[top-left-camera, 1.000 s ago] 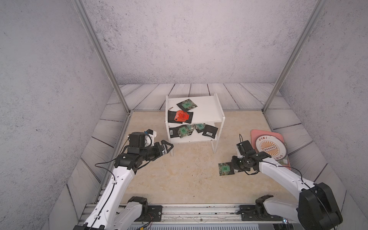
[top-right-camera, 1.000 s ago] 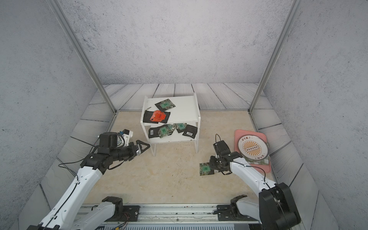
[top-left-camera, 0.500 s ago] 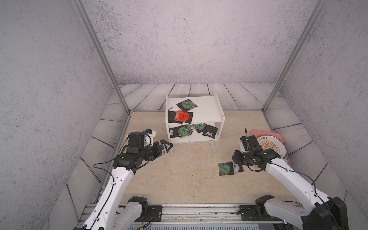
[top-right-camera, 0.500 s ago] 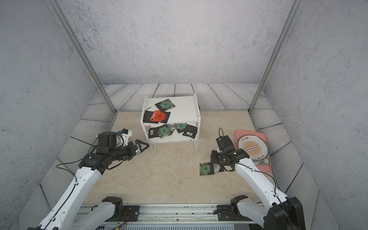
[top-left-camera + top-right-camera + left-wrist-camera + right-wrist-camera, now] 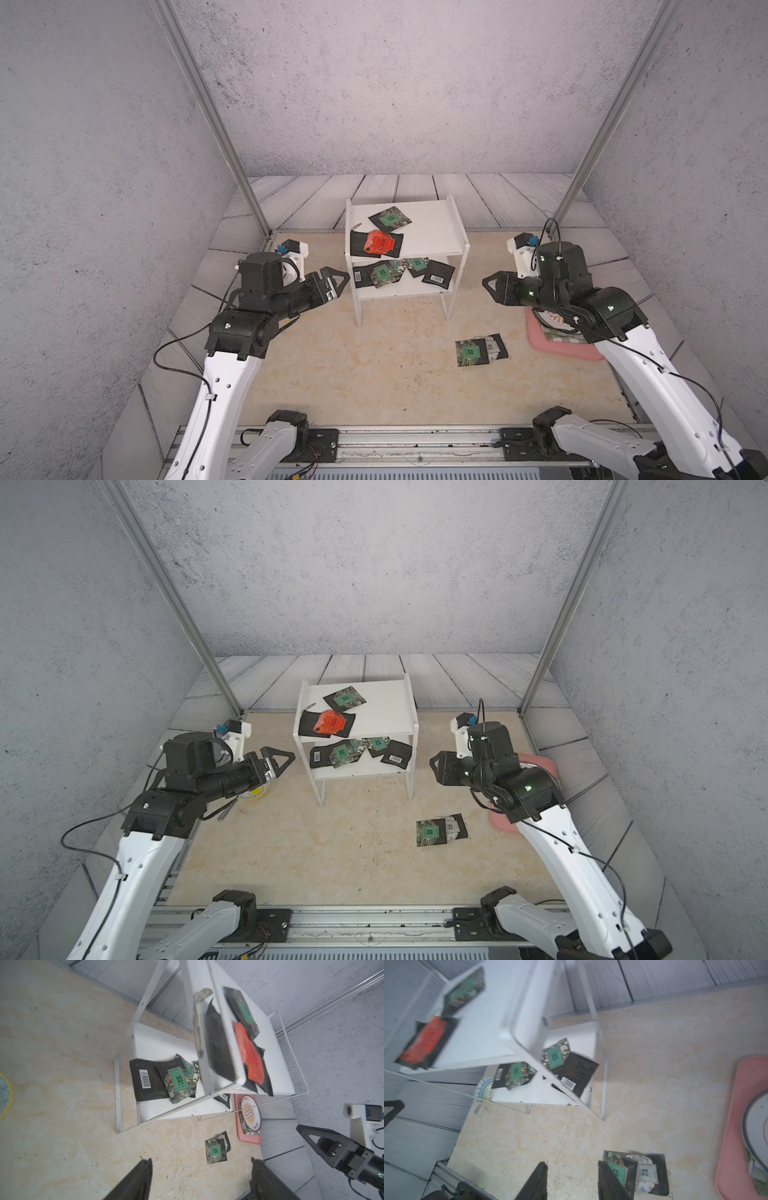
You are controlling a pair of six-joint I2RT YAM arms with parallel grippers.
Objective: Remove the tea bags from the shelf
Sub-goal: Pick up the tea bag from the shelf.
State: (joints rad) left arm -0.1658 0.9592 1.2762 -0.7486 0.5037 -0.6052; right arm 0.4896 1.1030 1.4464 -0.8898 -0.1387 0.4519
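Observation:
The white shelf (image 5: 436, 232) stands mid-floor. On its top board a green-labelled tea bag (image 5: 390, 219) lies behind a red-orange one (image 5: 378, 242), which rests on a black sachet. Several more tea bags (image 5: 384, 272) cover the lower board, one with a barcode (image 5: 437, 274). Two tea bags (image 5: 471, 352) overlap on the floor, in front of the shelf to its right. My left gripper (image 5: 336, 282) (image 5: 201, 1160) hangs open just left of the shelf. Right of the shelf, high above the floor, my right gripper (image 5: 492, 284) (image 5: 572, 1163) is open and empty.
A pink tray (image 5: 561, 349) with a round plate lies at the right, partly under my right arm. A small yellow-rimmed dish (image 5: 253, 793) sits under my left arm. Metal frame posts (image 5: 208, 112) stand at the back corners, with grey walls all round.
My right gripper opened, left the grey-labelled tea bag on the floor, then rose and moved back beside the shelf. The left gripper's jaws narrowed slightly; its arm rose.

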